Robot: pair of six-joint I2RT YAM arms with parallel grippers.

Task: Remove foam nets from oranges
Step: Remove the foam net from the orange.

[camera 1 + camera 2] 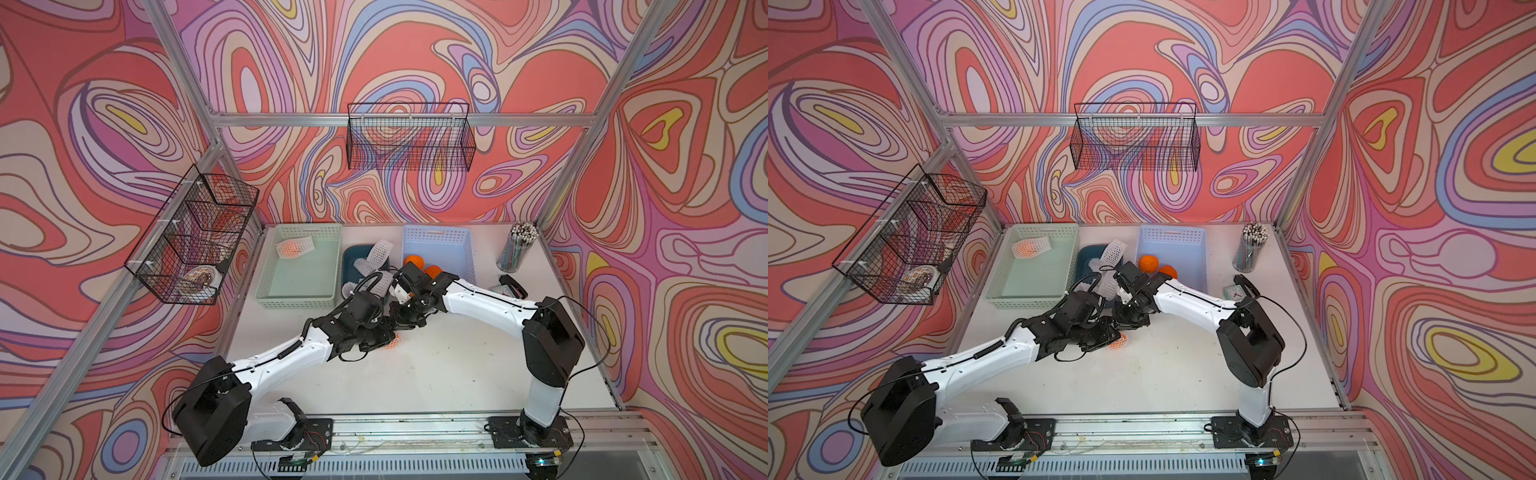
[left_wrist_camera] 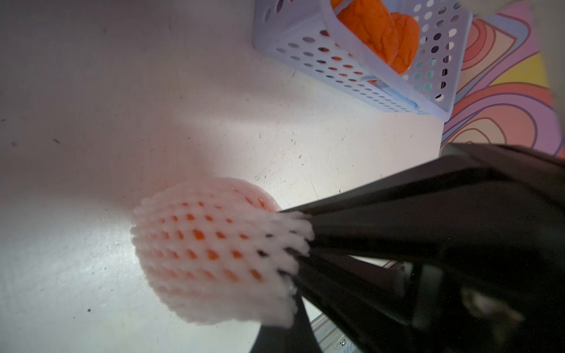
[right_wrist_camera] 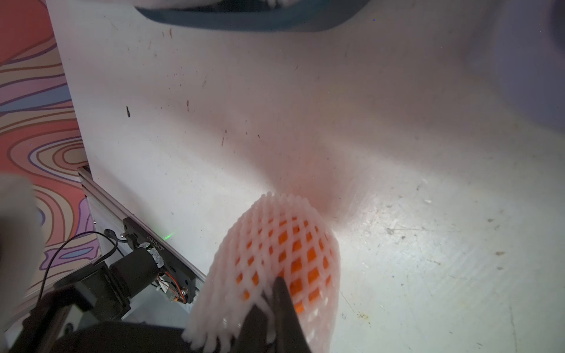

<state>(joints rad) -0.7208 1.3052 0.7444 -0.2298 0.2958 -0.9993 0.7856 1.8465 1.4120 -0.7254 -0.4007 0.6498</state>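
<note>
The left gripper (image 2: pixel 305 241) is closed tight on one end of the foam net (image 2: pixel 171 232), and the mesh is bunched between its fingers. The right gripper (image 3: pixel 275 298) is almost closed too and pinches an edge of the same net. The orange (image 2: pixel 198 235) is inside and shows through the holes. It lies on the table (image 1: pixel 436 374) near its middle. From it, a green basket (image 1: pixel 296 300) with another netted orange (image 1: pixel 289 248) stands at 11 o'clock. A dark tray (image 1: pixel 353 259) with empty nets (image 1: pixel 379 250) is at 12 o'clock, and a blue basket (image 1: pixel 436 232) with bare oranges (image 1: pixel 414 262) is at 1 o'clock.
</note>
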